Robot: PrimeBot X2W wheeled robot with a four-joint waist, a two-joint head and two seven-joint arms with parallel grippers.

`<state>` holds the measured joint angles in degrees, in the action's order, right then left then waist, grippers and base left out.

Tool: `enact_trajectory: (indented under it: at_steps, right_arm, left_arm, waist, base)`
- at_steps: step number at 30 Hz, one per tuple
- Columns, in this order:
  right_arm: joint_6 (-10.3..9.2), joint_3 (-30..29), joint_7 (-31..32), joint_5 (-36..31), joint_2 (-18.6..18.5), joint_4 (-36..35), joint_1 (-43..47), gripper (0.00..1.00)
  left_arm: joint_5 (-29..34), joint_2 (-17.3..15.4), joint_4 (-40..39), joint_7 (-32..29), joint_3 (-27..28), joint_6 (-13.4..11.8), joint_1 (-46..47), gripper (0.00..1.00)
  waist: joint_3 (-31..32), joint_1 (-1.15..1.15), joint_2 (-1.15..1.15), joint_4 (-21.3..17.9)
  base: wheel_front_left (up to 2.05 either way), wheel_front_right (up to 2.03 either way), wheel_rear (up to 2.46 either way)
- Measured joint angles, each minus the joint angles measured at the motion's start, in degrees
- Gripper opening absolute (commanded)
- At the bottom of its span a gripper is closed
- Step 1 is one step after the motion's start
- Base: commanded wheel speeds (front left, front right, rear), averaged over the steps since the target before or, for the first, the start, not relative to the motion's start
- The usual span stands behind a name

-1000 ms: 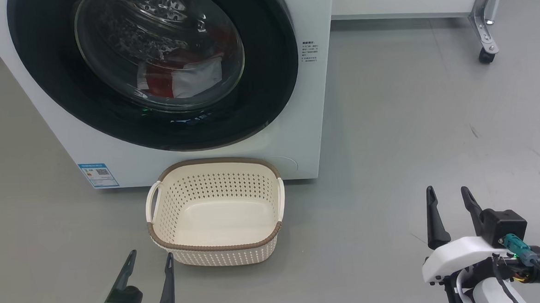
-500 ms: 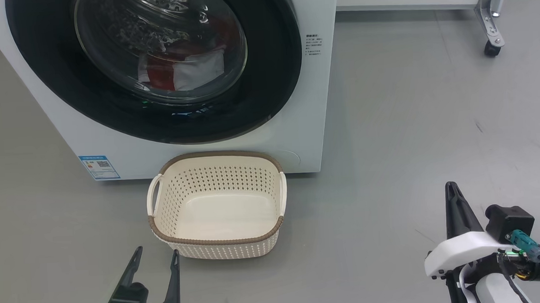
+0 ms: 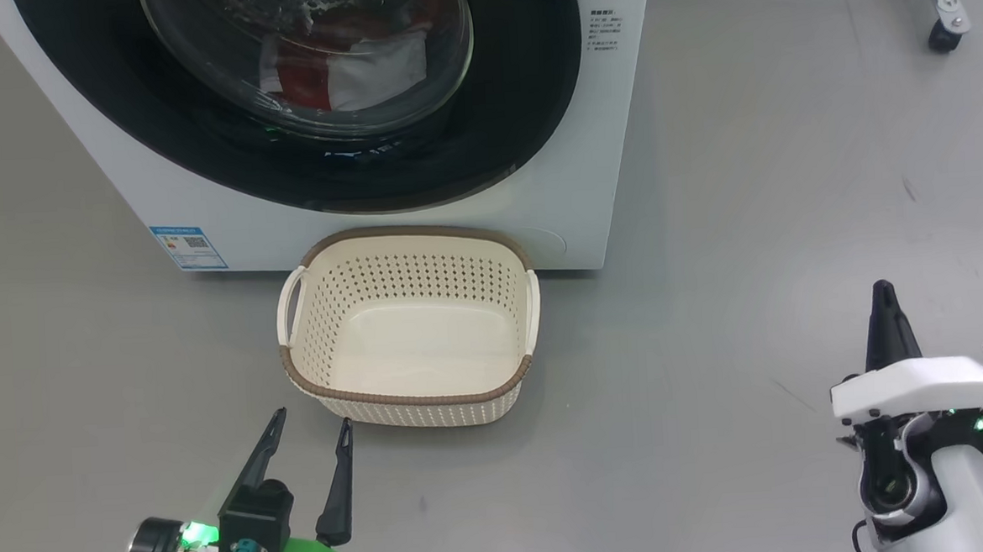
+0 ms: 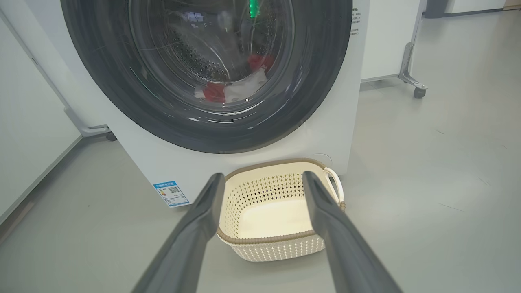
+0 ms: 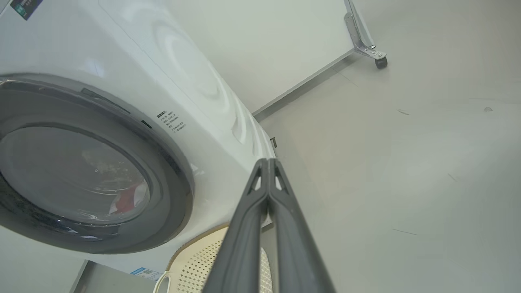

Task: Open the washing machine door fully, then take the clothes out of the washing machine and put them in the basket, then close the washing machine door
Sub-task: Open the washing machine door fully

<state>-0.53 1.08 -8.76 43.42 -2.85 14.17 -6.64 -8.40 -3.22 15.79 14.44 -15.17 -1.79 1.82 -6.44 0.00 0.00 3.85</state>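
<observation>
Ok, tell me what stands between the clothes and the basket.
The washing machine door does: it is shut, and the clothes lie behind its glass. The basket stands open-topped on the floor just below the door, with nothing visible inside or over it.

The light is bright, soft and even, and seems to come from above. The grey floor (image 3: 747, 170) looks pale, with a faint shadow beside the basket (image 3: 414, 396). The washing machine door (image 3: 533, 97) shines with white glints and a tiny green spot. In the right wrist view the washing machine (image 5: 203, 81) looks bent and tilted. In the left wrist view the left tool (image 4: 262, 178) looks a bit blurry up close.
</observation>
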Motion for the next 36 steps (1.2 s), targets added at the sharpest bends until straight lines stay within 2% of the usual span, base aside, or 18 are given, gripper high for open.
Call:
enact_trajectory:
  at_steps: [9, 13, 27, 32, 36]
  right_arm:
    - [0.36, -7.69, 5.94, 15.46, 0.24, -0.81, -8.56, 0.00]
    - [-0.73, -10.10, 8.59, 19.16, 0.19, -0.89, -13.15, 0.00]
    - [-4.61, -12.34, 17.97, 24.01, -4.47, -1.31, -28.97, 0.00]
    - [-5.26, -11.74, 20.18, 24.28, -5.20, -0.54, -33.29, 0.00]
    - [-5.71, -10.31, 22.07, 23.32, -7.45, 0.64, -37.29, 0.00]
  left_arm:
    - [0.03, 0.22, -0.14, 0.00, -1.79, 0.09, 2.09, 1.00]
    - [0.03, 0.33, -0.31, 0.00, -2.76, 0.40, 3.77, 1.00]
    - [-0.34, 0.68, -2.82, 0.01, -4.80, 0.57, 8.96, 1.00]
    - [-0.69, 0.73, -2.82, 0.01, -5.64, 0.57, 9.90, 1.00]
    - [-1.22, 0.78, -2.99, 0.01, -6.80, 0.57, 11.37, 1.00]
  waist:
    - [-4.23, 0.00, 0.00, 2.52]
    - [-6.21, 0.00, 0.00, 3.46]
    - [-13.19, 0.00, 0.00, 7.26]
    - [-15.19, 0.00, 0.00, 8.23]
    - [-17.04, 0.00, 0.00, 9.24]
  base:
    - [0.00, 0.00, 0.00]
    - [0.00, 0.00, 0.00]
    - [0.00, 0.00, 0.00]
    - [0.00, 0.00, 0.00]
    - [0.00, 0.00, 0.00]
